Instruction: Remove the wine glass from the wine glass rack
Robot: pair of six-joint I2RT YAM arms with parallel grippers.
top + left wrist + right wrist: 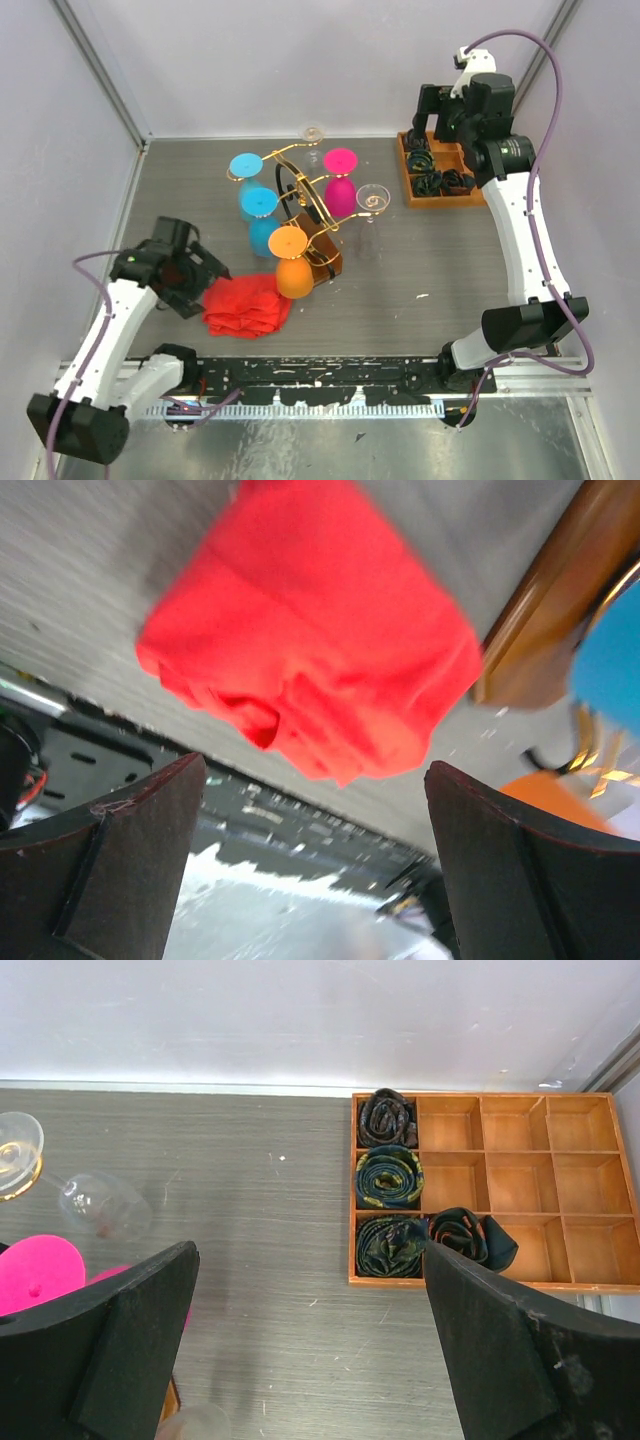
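Both sets of jaws open, empty, well apart from the wine glass rack (322,248).
Rack stands mid-tabletop (430,270), wine glasses (341,195) hanging on it; left jaws beside red cloth (245,305), right jaws near wooden tray (510,1185).

Seen from overhead, the left arm (110,320) at 8 o'clock and the right arm (515,225) at 3 o'clock are slender, with smooth white link shells joined by chunky black motor housings. A thin mauve-grey cable (548,70) loops loosely along each arm, standing clear of the shell in places. The left gripper (205,288) and right gripper (432,112) each end in two broad, flat fingers (120,1350), matte black with lightly scuffed edges.
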